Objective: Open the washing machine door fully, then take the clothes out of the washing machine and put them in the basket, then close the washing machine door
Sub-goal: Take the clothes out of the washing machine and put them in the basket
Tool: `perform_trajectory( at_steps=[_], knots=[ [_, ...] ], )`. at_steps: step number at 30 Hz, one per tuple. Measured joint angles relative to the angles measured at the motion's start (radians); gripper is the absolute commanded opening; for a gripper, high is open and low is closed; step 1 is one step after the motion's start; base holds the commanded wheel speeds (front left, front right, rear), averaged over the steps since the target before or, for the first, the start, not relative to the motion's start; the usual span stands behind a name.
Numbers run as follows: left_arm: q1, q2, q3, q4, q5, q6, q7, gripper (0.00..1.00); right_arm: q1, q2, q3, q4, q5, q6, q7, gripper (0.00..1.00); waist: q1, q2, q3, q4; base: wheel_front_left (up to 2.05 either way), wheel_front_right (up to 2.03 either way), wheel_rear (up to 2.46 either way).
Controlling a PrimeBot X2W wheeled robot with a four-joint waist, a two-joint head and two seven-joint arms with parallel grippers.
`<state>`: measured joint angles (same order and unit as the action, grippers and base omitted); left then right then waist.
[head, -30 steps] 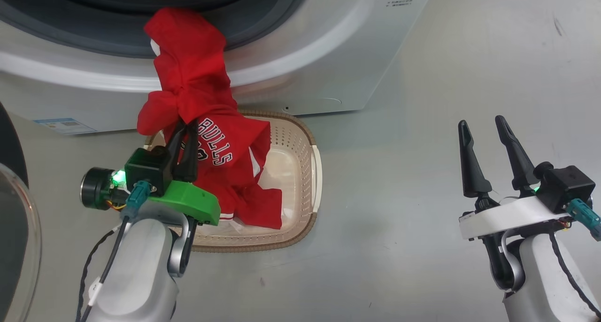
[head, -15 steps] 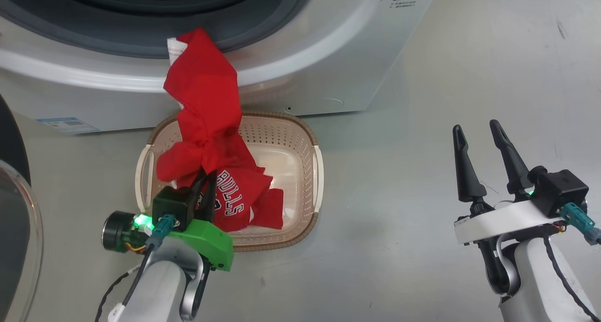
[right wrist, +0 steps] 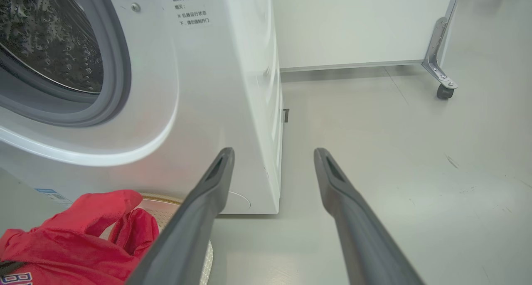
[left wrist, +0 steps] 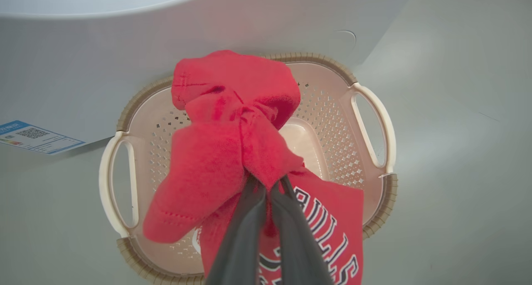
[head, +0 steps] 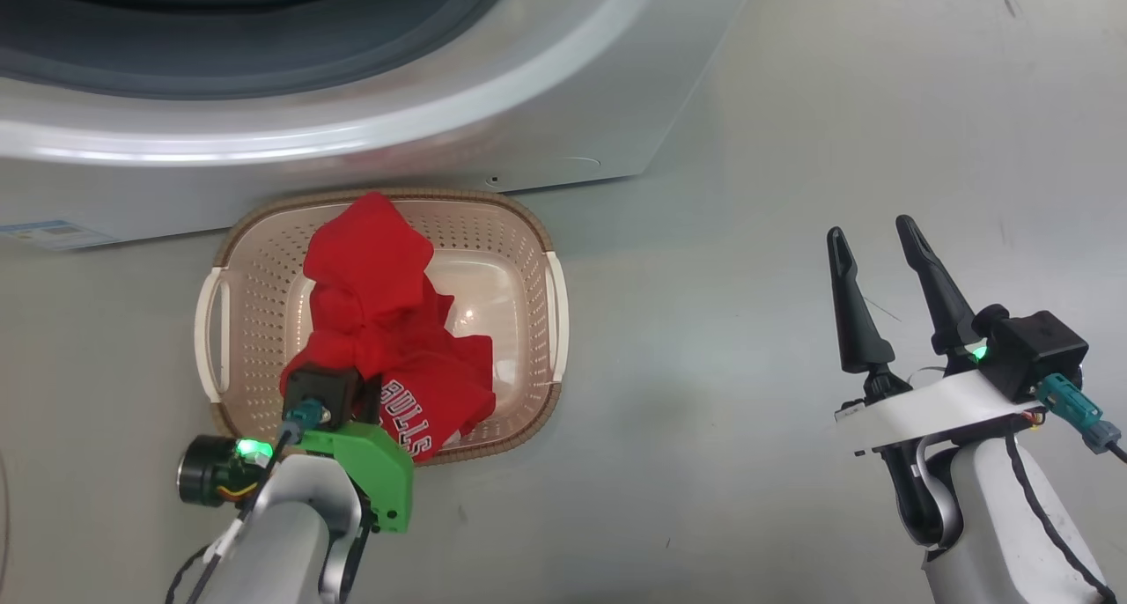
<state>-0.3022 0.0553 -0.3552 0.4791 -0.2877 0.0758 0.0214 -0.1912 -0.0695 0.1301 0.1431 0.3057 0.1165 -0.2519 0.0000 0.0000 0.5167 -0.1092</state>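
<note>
Left gripper point(left wrist: 266, 184), clamped on the bunched red jersey point(head: 374, 309) low over the basket point(head: 255, 318) at centre left of the head view, risks dropping the printed fold across the near rim, which it overhangs; right gripper point(head: 871, 230) gapes empty.

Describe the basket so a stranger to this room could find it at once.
Start at the big white washing machine; on the grey floor just before its base sits the basket. It is small, cream and perforated, with a brown woven-look rim and two white side handles, and the red jersey held by the left tool hangs into it.
</note>
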Motion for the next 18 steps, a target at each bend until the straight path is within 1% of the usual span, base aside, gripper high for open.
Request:
perform_trajectory(
  at_steps=[4,12,16,18],
  knots=[
    [-0.078,0.005,0.015,0.053,-0.008,0.000,0.041,0.00,-0.011,0.003,0.002,-0.007,0.002,0.005,0.000,1.00,0.0000,0.0000,0.026,-0.021,0.00,0.00,0.00],
    [-0.195,0.024,0.038,0.215,-0.030,0.000,0.148,0.00,-0.049,0.008,0.030,-0.009,0.011,0.005,0.000,1.00,0.0000,0.0000,0.086,-0.067,0.00,0.00,0.00],
    [-0.266,0.034,0.036,0.281,-0.027,0.000,0.171,0.00,-0.067,0.009,0.038,-0.009,0.020,0.005,0.000,1.00,0.0000,0.0000,0.121,-0.103,0.00,0.00,0.00],
    [-0.293,0.034,0.044,0.298,-0.027,0.000,0.165,0.00,-0.074,0.010,0.038,-0.009,0.020,0.005,0.000,1.00,0.0000,0.0000,0.133,-0.117,0.00,0.00,0.00]
  ],
)
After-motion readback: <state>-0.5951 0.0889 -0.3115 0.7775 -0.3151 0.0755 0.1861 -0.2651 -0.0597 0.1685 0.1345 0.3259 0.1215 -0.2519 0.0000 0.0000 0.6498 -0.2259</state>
